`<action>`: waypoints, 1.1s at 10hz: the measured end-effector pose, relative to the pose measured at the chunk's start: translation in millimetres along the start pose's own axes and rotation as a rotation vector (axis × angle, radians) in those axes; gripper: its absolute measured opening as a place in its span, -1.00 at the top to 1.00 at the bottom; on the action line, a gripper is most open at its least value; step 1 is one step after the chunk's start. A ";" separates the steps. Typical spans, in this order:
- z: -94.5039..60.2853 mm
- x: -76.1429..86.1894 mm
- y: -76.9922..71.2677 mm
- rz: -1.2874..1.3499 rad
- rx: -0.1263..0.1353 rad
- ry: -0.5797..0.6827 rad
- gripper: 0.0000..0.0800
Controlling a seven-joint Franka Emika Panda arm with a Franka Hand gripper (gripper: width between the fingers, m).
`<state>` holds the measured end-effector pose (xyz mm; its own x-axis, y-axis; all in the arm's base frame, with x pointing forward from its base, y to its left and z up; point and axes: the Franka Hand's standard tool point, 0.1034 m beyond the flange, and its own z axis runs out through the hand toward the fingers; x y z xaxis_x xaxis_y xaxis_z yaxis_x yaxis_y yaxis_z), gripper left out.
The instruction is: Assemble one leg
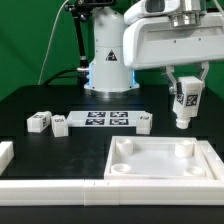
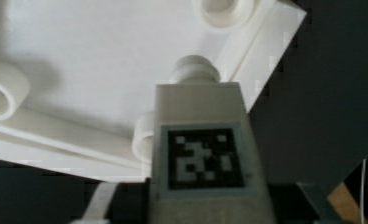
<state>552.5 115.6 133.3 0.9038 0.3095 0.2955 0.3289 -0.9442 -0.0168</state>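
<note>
My black counter, seen from the exterior view: the marker board lies flat near its middle, in front of my base. A small white block rests just beside the board's end on the exterior view's right. A second block rests just beside the opposite end, and a third block lies near that one, farther to the exterior view's left. Nearer the camera, on the exterior view's right, the white square panel lies flat, its round corner sockets facing up. A white rail runs along the near edge, and a short white piece sits at the exterior view's far left.
</note>
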 end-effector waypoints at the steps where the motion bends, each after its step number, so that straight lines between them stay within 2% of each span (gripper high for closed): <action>1: 0.0 0.7 0.2 -0.002 0.000 0.000 0.27; 2: 0.2 4.1 1.1 -0.004 0.000 0.002 0.27; 5: 14.3 53.0 15.0 -0.035 0.008 0.038 0.27; 6: 22.6 59.8 19.7 -0.066 0.010 0.043 0.27; 8: 28.1 66.8 19.7 -0.075 0.011 0.050 0.27; 11: 47.2 59.3 17.3 -0.086 0.013 0.060 0.27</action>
<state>624.7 123.0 105.4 0.8543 0.3813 0.3532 0.4080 -0.9130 -0.0012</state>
